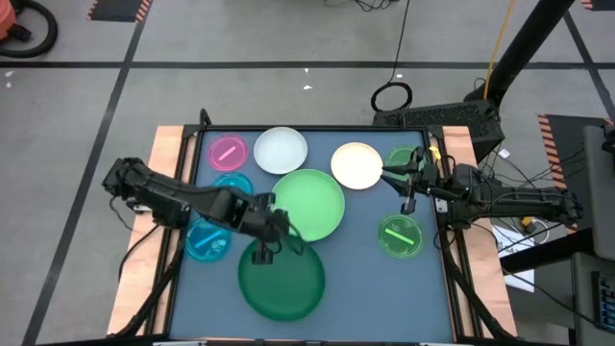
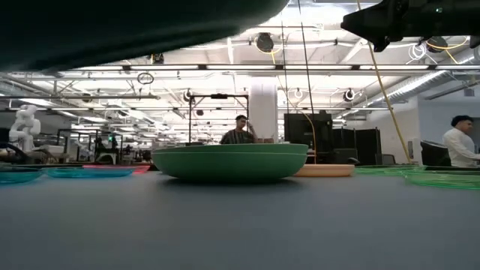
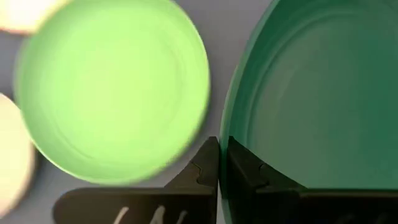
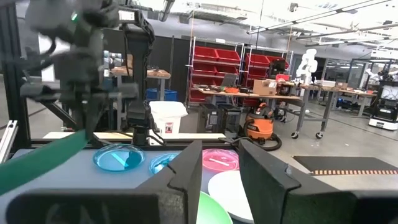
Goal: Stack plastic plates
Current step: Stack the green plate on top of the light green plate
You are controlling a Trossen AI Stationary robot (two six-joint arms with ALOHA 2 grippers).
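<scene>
A large dark green plate (image 1: 283, 281) hangs over the table's near middle, with my left gripper (image 1: 261, 252) shut on its rim. In the low view the plate (image 2: 112, 22) fills the top left. A large light green plate (image 1: 309, 202) rests on the table's middle, just beyond it. Around these lie a pink plate (image 1: 228, 152), a white plate (image 1: 281, 150), a cream plate (image 1: 356, 164), two blue plates (image 1: 207, 240) and a striped small green plate (image 1: 401, 235). My right gripper (image 1: 408, 187) waits open above the right side. My left gripper pinches the dark green plate's rim (image 3: 225, 155) on its far left side, one finger (image 3: 255, 174) inside the plate and the other outside. The fingers slant down from the table's left. The plate is lifted clear and tilted (image 4: 43, 158), with the held edge highest.
Another green plate (image 1: 404, 157) sits at the far right under my right arm. Bare mat (image 1: 356, 288) lies at the near right. A person stands beyond the table in the low view, and another at the right.
</scene>
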